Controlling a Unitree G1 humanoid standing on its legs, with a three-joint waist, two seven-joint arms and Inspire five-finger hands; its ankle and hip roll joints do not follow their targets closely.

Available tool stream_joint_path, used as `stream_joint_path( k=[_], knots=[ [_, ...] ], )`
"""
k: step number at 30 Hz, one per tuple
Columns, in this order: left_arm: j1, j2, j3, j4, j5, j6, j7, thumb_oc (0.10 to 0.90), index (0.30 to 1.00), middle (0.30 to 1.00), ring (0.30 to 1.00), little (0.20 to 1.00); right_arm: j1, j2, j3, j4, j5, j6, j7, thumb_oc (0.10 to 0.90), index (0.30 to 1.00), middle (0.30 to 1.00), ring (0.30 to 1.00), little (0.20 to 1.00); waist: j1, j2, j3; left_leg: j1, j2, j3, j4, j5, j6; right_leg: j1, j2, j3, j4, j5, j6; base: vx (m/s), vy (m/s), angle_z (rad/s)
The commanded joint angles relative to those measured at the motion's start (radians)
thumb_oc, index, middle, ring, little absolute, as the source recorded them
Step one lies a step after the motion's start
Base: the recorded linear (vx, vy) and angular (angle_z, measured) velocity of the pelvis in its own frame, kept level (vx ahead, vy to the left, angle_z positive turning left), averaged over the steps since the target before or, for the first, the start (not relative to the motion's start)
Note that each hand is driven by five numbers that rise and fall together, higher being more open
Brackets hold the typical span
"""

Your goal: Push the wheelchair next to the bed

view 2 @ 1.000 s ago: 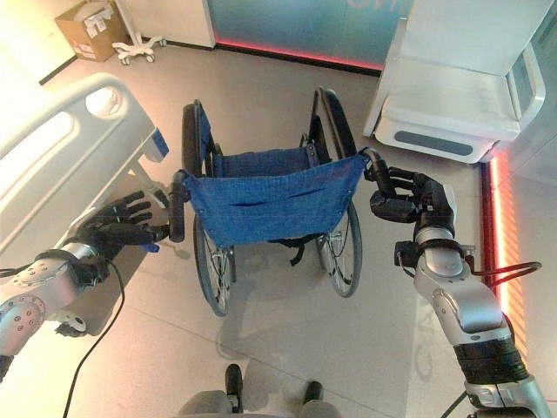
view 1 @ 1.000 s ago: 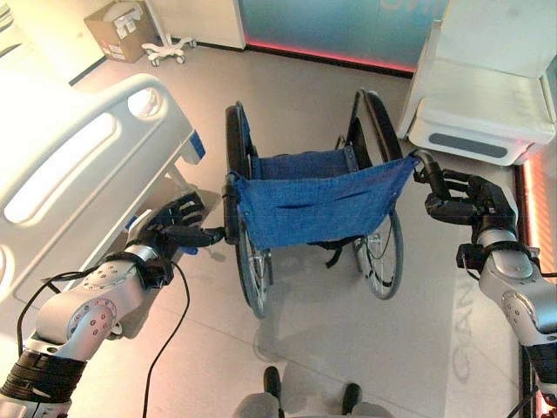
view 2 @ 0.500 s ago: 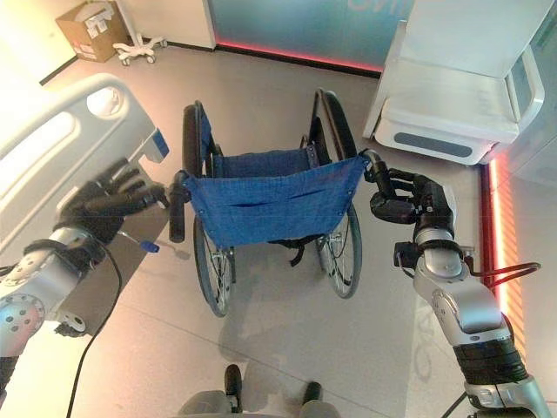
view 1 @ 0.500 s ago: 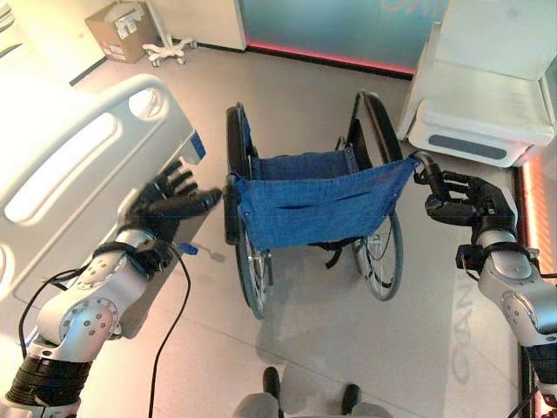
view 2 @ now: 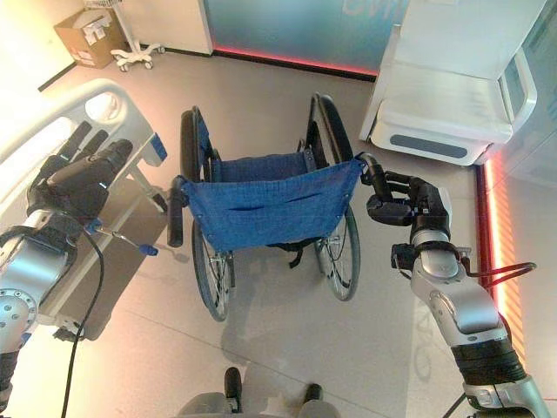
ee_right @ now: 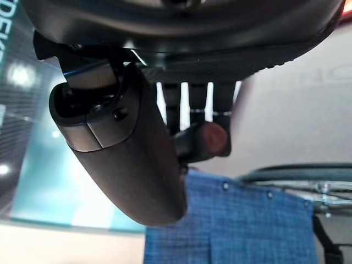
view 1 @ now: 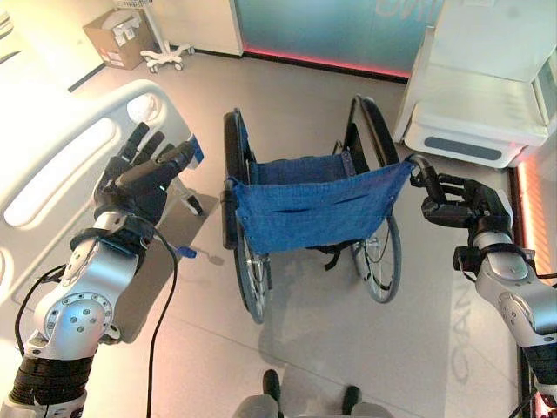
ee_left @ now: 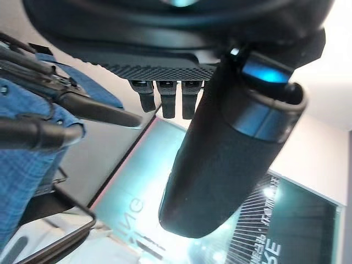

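Your right hand (view 1: 468, 202) curled round the blue-backed wheelchair (view 1: 313, 209)'s black grip; your left hand (view 1: 139, 178), fingers straight and empty, should have closed on the other grip before pushing toward the white bed (view 1: 61, 157).

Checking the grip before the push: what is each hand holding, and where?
The right hand is curled round the wheelchair's right push handle. The left hand is open, holding nothing, apart from the left push handle.

Strong light from the upper left washes the bed (view 1: 61, 165) rail to near white glare, a red strip glows along the far wall, the wheelchair (view 1: 309, 209) casts a soft floor shadow, and both wrist views look blurred up close.
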Motion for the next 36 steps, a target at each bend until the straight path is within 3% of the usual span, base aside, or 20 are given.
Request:
stream_joint_path(
  k=[1,5,11,16,29,34,35,36],
  knots=[
    [-0.079,0.029,0.017,-0.062,0.055,0.046,0.007,0.8,0.9,0.9,0.9,0.9,-0.092,-0.066,0.058,-0.152,-0.027,-0.067,0.012,0.4,0.3,0.3,0.3,0.3,0.001,-0.009,-0.09,0.06,0.005,0.018,0.003,-0.108,-0.056,-0.02,0.014,0.008,0.001,-0.013,-0.007,0.0,0.0,0.0],
    [-0.079,0.039,-0.004,-0.03,0.077,0.107,-0.009,0.8,0.9,0.9,0.9,0.9,-0.096,-0.073,0.065,-0.151,-0.021,-0.071,0.009,0.4,0.3,0.3,0.3,0.3,-0.003,-0.007,-0.09,0.062,0.005,0.022,0.003,-0.108,-0.055,-0.02,0.014,0.01,0.001,-0.012,-0.005,0.0,0.0,0.0],
    [-0.078,0.074,-0.04,0.008,0.148,0.25,-0.131,0.8,0.9,0.9,0.9,0.9,-0.093,-0.087,0.067,-0.145,-0.018,-0.093,0.01,0.4,0.3,0.3,0.3,0.3,-0.009,0.003,-0.08,0.061,0.007,0.032,0.003,-0.102,-0.055,-0.024,0.014,0.011,0.001,-0.009,-0.003,-0.01,0.0,0.0],
    [-0.079,0.111,-0.071,0.024,0.245,0.328,-0.244,0.8,0.9,0.9,0.9,0.9,-0.092,-0.099,0.065,-0.153,-0.011,-0.1,0.008,0.4,0.3,0.3,0.3,0.3,-0.013,0.01,-0.069,0.057,0.007,0.035,0.003,-0.097,-0.053,-0.031,0.014,0.015,0.001,-0.004,-0.001,-0.01,-0.001,0.0],
    [-0.077,0.15,-0.117,0.058,0.204,0.409,-0.28,0.8,0.9,0.9,0.9,0.9,-0.087,-0.105,0.081,-0.157,-0.013,-0.118,-0.007,0.4,0.3,0.3,0.3,0.3,-0.017,0.02,-0.056,0.057,0.009,0.043,0.003,-0.089,-0.054,-0.034,0.014,0.015,0.001,0.004,0.001,0.0,0.0,0.0],
    [-0.074,0.134,-0.132,0.07,0.154,0.406,-0.227,0.8,0.9,0.9,0.9,0.9,-0.089,-0.105,0.086,-0.147,-0.015,-0.129,-0.003,0.4,0.3,0.3,0.3,0.3,-0.019,0.019,-0.054,0.055,0.007,0.042,0.003,-0.09,-0.053,-0.036,0.014,0.019,0.001,0.005,0.003,0.0,0.0,0.0],
    [-0.076,0.135,-0.134,0.075,0.139,0.4,-0.217,0.742,0.813,0.813,0.813,0.813,-0.089,-0.107,0.087,-0.147,-0.013,-0.128,-0.003,0.4,0.3,0.3,0.3,0.3,-0.02,0.019,-0.055,0.056,0.006,0.042,0.003,-0.091,-0.053,-0.035,0.015,0.019,0.001,0.005,0.003,0.0,0.0,0.0],
    [-0.078,0.134,-0.136,0.077,0.131,0.397,-0.212,0.595,0.592,0.592,0.592,0.592,-0.09,-0.107,0.088,-0.147,-0.012,-0.126,-0.003,0.4,0.3,0.3,0.3,0.3,-0.02,0.018,-0.055,0.057,0.006,0.041,0.003,-0.091,-0.053,-0.034,0.015,0.019,0.001,0.006,0.003,0.0,0.0,0.0]
  ],
)
